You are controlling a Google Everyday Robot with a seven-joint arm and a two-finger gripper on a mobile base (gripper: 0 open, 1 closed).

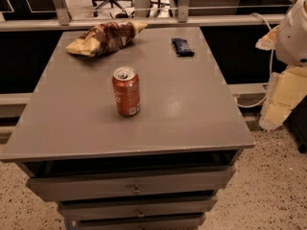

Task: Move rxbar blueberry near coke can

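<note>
Camera view. A grey counter point(192, 109) with drawers point(136, 188) below carries three things. The rxbar blueberry point(183, 47) lies flat near the far right edge of the counter top, its long side running roughly front to back. The coke can point(126, 91) stands upright near the middle, well apart from the bar, nearer the camera and to the left of it. A brown-and-tan snack bag point(105, 37) lies at the far left corner, clear of both.

At the right edge of the frame, off the counter, a white rounded arm housing point(293, 30) shows. The pale blocky part hanging below it appears to be the tool point(282, 99). Whether it stands wide or narrow cannot be told from here. It holds nothing and is well apart from the bar.

Handling, as a judgement: the bar is light, thin and slightly yielding, in a slick wrapper, and sits low on the surface. A grasp from above across its short width, near mid-length, would suit best. The tool must descend almost to the counter to catch the edges. A grip too near one end may let the bar pivot or slide. The can is light enough to tip if bumped on approach.
</note>
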